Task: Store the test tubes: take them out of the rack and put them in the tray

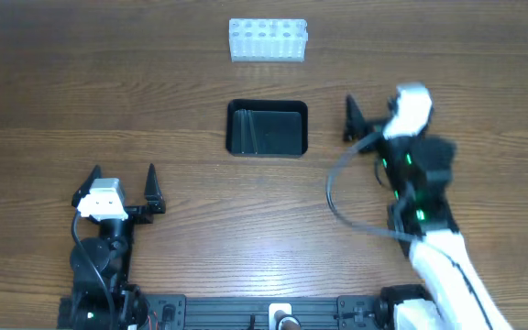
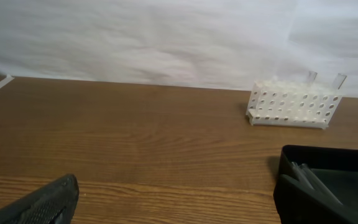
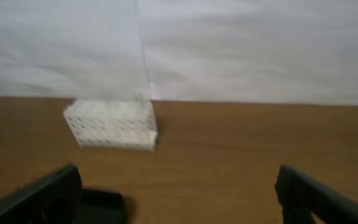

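**A:** Where do the test tubes stand?

**B:** Two test tubes (image 2: 311, 77) stand upright at one end of the rack (image 1: 269, 41), which sits near the desk's (image 1: 62, 92) far edge, about midway along it. Other clear tubes (image 2: 309, 180) lie flat in the black tray (image 1: 230, 128) at the middle of the desk, between the rack and the edge where the arms are mounted.

**A:** Why that layout?

**B:** Probably to keep each carry short, a straight pull back from the rack to the tray.

**A:** And the arms?

**B:** The right gripper (image 3: 178, 193) is spread wide with nothing between its fingers. It is beside the tray's right wall and faces the rack, so it looks ready to fetch the next tube. The left gripper (image 1: 123, 179) is also wide open and empty, near the mounting edge toward the left corner, well away from the tray and rack.

**A:** Is there room to move?

**B:** Bare desk surrounds the rack on every side. The tray's raised walls are the one edge to clear, and the two tubes stand close together, so the fingers have little room to spare.
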Controlling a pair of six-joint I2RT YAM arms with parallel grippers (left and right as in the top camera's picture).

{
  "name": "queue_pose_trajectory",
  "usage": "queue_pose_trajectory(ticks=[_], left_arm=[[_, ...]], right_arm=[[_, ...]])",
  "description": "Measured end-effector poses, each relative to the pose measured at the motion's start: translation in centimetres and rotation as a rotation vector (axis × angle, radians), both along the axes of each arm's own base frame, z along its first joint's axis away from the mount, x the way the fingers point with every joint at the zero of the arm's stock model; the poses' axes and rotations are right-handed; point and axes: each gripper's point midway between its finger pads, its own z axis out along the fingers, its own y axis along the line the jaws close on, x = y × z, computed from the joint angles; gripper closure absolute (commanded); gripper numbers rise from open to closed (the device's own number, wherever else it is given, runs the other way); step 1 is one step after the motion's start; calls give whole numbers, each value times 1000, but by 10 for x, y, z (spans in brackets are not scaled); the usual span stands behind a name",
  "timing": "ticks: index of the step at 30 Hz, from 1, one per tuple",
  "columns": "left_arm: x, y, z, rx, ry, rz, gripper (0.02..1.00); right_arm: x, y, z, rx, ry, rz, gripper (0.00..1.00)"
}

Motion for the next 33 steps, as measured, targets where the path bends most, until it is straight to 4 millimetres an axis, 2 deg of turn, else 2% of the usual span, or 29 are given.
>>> queue_pose_trajectory(ticks=[3,7,12,16,21,28,33], left_arm=[[0,0,0,0,0,0,20],[0,0,0,0,0,0,20],[0,0,0,0,0,0,18],[0,0,0,0,0,0,18],[0,0,0,0,0,0,18],[0,0,0,0,0,0,18],[0,0,0,0,0,0,20]], right_arm=[[30,35,-16,-14,134,78,36],[55,80,-34,-40,262,166,64],[81,130,-44,-72,357,236,82],[105,157,-48,-84,399,222,84],[133,174,-59,-84,432,180,91],[166,176,-76,-71,438,82,102],[182,175,-77,-55,404,33,112]])
